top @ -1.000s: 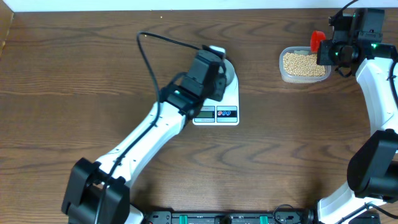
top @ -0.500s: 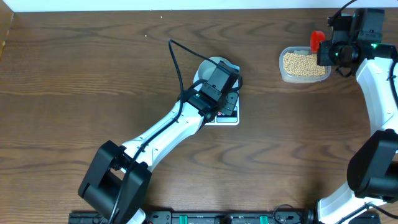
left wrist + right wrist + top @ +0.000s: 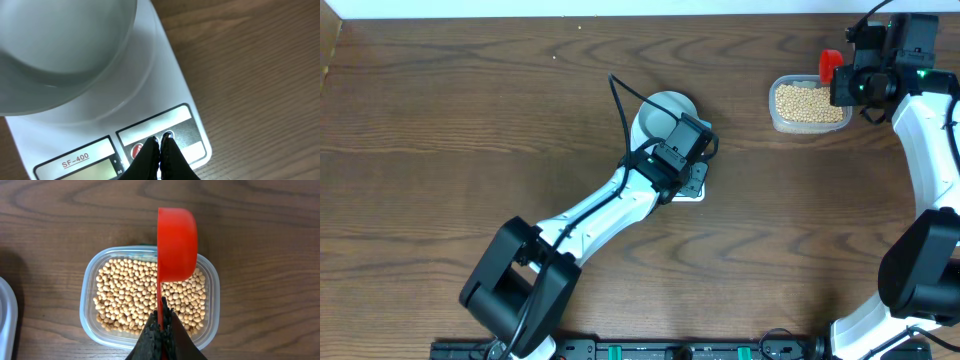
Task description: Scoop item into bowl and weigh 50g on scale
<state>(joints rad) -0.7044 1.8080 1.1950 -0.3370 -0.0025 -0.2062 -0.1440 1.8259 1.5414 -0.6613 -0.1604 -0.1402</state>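
The pale bowl (image 3: 658,110) (image 3: 65,45) stands on the back half of the white scale (image 3: 699,192) (image 3: 165,85), and I see nothing in it. My left gripper (image 3: 690,180) (image 3: 161,141) is shut and holds nothing. Its tips hang right over the three round buttons beside the display (image 3: 85,167); whether they touch, I cannot tell. My right gripper (image 3: 844,86) (image 3: 162,316) is shut on the handle of a red scoop (image 3: 831,65) (image 3: 176,242). The scoop hangs turned on its side above the tan-yellow beans (image 3: 808,102) (image 3: 125,295).
The beans fill a clear plastic tub (image 3: 780,118) (image 3: 87,300) at the back right of the wooden table. The left arm lies diagonally from the front left to the scale and hides most of it from above. A pale rim (image 3: 7,315) shows at the left edge of the right wrist view.
The left arm has swung right and toward the front, off the bowl and onto the scale's button end; the bowl now shows from above. The right arm and scoop have not moved.
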